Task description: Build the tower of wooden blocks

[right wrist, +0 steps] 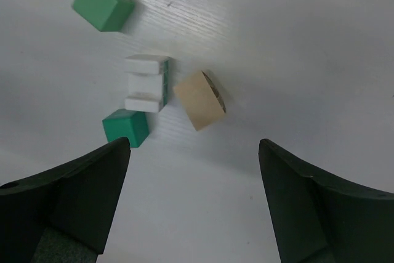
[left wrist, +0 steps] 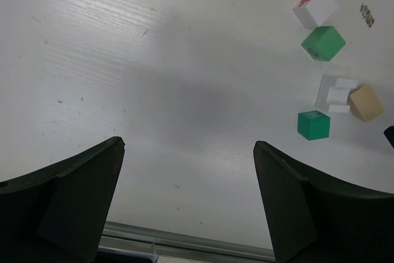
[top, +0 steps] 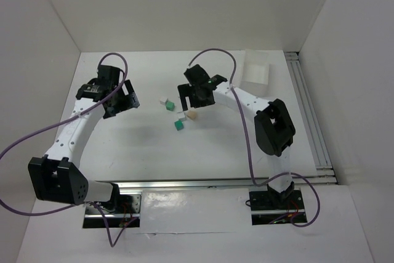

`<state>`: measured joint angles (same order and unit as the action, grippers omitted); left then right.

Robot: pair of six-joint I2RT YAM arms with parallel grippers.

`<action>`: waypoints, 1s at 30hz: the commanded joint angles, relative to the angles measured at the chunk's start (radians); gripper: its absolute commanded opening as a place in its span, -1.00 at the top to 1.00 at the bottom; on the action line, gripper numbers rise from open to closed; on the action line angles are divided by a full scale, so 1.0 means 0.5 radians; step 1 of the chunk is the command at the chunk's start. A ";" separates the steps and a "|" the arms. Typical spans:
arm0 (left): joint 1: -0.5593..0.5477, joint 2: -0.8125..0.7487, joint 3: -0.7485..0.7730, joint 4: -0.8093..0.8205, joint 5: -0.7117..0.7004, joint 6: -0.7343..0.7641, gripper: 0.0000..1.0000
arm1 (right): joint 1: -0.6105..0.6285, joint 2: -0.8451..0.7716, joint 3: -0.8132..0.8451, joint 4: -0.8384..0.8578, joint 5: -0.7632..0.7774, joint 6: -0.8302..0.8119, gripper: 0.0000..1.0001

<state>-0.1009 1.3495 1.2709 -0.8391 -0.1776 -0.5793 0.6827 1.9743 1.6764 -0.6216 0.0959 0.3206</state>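
Right wrist: our right claw (right wrist: 194, 146) spread, empty; tan wooden block (right wrist: 199, 100) just beside notched white block (right wrist: 146, 83). Left claw (left wrist: 189, 145) spread; red mark on white cube (left wrist: 315, 8) unreadable to us.

five pieces, loose, none stacked. white notched block (right wrist: 146, 83), lying flat; tan block (right wrist: 198, 100) apparently touching it; green cube (right wrist: 125, 127) just beside it; second green cube (right wrist: 101, 3) and red-marked white block (left wrist: 314, 8) near it.

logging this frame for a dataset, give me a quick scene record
built: no
blocks: five, loose on table
green cubes: two
tan block: beside notched white block
red-marked block: white
left arm: jaws open, empty
right arm: jaws open, empty
tray: clear, far right
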 commanded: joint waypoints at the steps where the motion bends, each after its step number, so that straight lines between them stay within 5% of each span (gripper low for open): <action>1: 0.009 -0.073 -0.081 0.043 0.070 0.008 -1.00 | -0.034 -0.022 -0.015 0.090 -0.020 0.209 -0.83; 7: 0.009 -0.143 -0.145 0.043 0.116 0.051 -1.00 | 0.012 0.015 -0.128 0.185 -0.140 0.227 -0.69; 12: 0.009 -0.165 -0.167 0.043 0.174 0.051 -1.00 | 0.101 0.156 0.018 0.206 -0.140 0.252 -0.37; 21: 0.009 -0.201 -0.210 0.061 0.293 0.051 -1.00 | 0.212 0.558 0.500 -0.097 0.029 0.154 -0.51; 30: -0.010 -0.242 -0.210 0.043 0.248 0.033 -1.00 | 0.175 0.619 0.522 -0.162 0.112 0.153 -0.48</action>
<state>-0.1017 1.2533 1.1645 -0.8284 -0.0475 -0.5720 0.7845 2.2730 1.8992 -0.6487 0.1204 0.4026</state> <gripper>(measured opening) 0.999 0.746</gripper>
